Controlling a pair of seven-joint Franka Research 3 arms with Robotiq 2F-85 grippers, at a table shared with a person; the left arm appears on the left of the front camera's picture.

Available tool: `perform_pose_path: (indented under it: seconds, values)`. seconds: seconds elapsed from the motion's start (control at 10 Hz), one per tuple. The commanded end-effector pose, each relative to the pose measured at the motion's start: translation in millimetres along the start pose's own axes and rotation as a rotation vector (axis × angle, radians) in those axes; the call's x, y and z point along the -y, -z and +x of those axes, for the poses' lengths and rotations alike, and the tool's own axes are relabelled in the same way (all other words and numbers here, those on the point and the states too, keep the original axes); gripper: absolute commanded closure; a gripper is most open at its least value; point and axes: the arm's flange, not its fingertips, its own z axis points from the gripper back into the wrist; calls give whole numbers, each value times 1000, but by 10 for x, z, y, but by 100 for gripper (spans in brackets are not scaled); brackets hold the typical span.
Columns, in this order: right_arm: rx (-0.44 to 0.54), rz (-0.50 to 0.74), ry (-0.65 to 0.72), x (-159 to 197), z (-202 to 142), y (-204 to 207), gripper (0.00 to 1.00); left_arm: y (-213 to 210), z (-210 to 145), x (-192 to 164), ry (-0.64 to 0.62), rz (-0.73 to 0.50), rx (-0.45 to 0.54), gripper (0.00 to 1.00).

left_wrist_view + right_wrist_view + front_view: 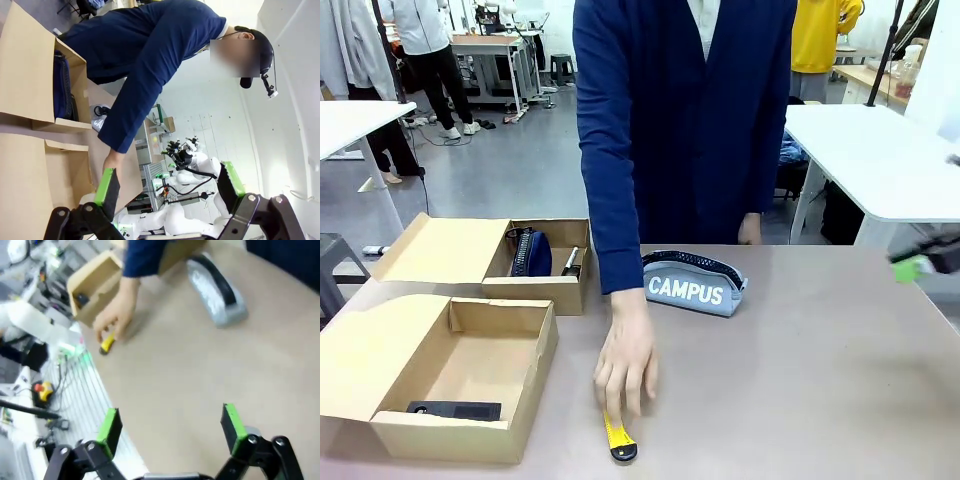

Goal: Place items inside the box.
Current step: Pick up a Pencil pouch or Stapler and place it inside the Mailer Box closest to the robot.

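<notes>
Left fingers (106,182) spread, gripping nothing; right fingers (111,427) spread likewise; I see the stapler (453,410) lying inside the box (470,442) at eight o'clock; pouch (692,285) on the worktop (820,380) toward twelve.

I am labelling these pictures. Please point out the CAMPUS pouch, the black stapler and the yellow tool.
CAMPUS pouch (685,291): front view, on its white lettering.
black stapler (453,410): front view, middle of its top.
yellow tool (616,434): front view, its yellow body.
</notes>
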Motion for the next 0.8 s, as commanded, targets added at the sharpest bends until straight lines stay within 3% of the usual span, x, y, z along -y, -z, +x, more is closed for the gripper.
perform_pose_path:
  seconds: [0.0, 0.5, 0.7]
  values:
    - [22, -10, -161, -124, 314, 286, 0, 5, -20, 16, 11, -12, -1, 0]
    - [22, -10, -161, -124, 314, 286, 0, 5, -20, 16, 11, -12, -1, 0]
    - [-36, -37, -135, -212, 404, 398, 0, 5, -20, 16, 11, -12, -1, 0]
